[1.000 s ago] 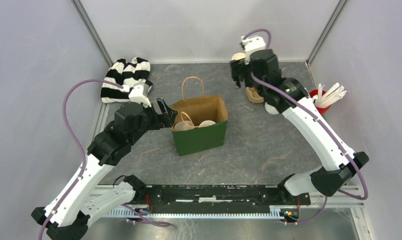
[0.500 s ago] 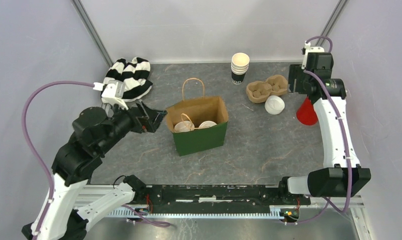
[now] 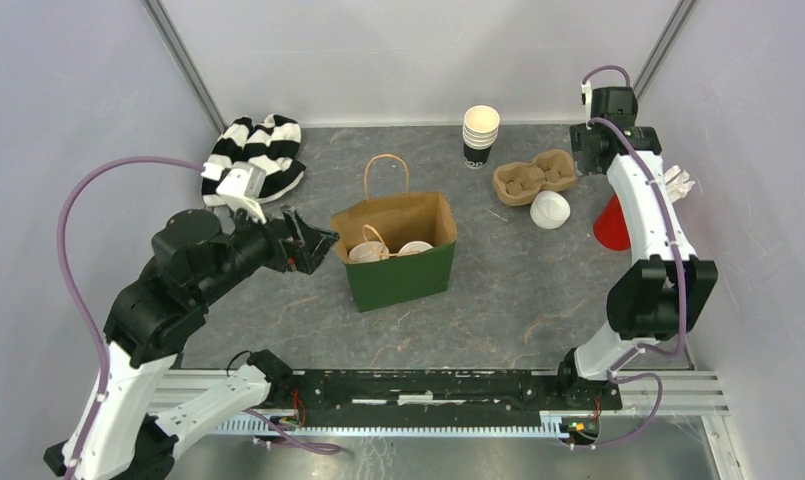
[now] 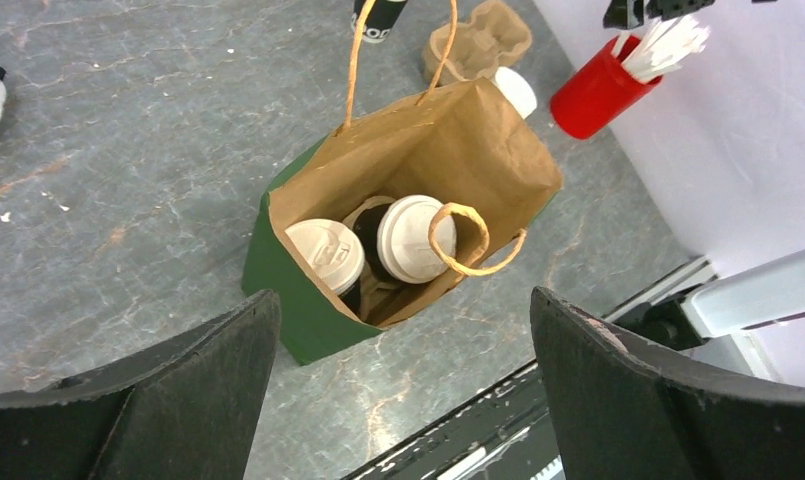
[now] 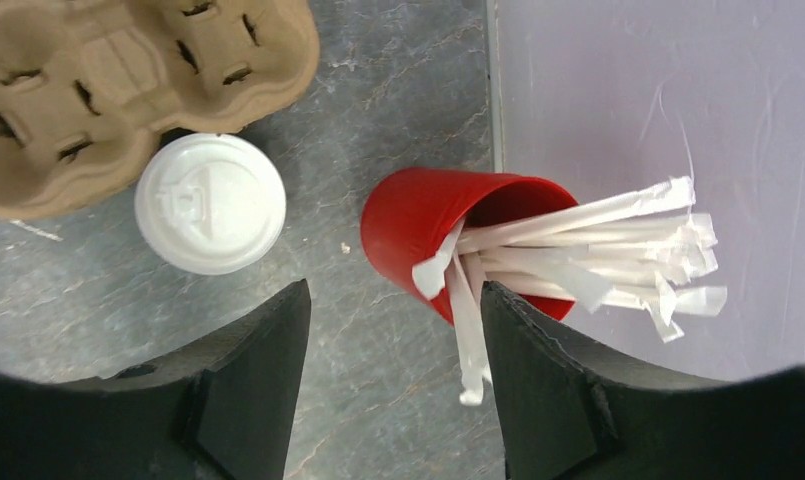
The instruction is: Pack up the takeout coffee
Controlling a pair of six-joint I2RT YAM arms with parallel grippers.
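Left gripper (image 4: 403,300): fingers spread wide, nothing between them. It hovers above the table left of centre in the top view, looking down into the paper bag (image 4: 418,150).

Bag: green outside, brown inside, upright and open at mid-frame, one handle raised, the other flopped inward.

Inside the bag: two takeout coffees side by side with a small gap between them, first cup (image 4: 325,255) to the left, second cup (image 4: 413,238) to the right. Both upright, white lids on; dark sides barely show.

Right gripper (image 5: 393,295): fingers apart, pinching nothing, only table between them. Upper right of the top view, pointing down.

Just beyond its fingertips in the wrist view:
- red cup (image 5: 428,225), upright by the wall, white stirrers (image 5: 578,250) fanning right
- loose white lid (image 5: 210,203), flat on the table, left of the red cup
- cardboard carrier (image 5: 128,70), upper left, touching the lid

Farther off, top view: stack of cups (image 3: 480,135) at the back wall; striped cloth (image 3: 255,155), upper left corner.
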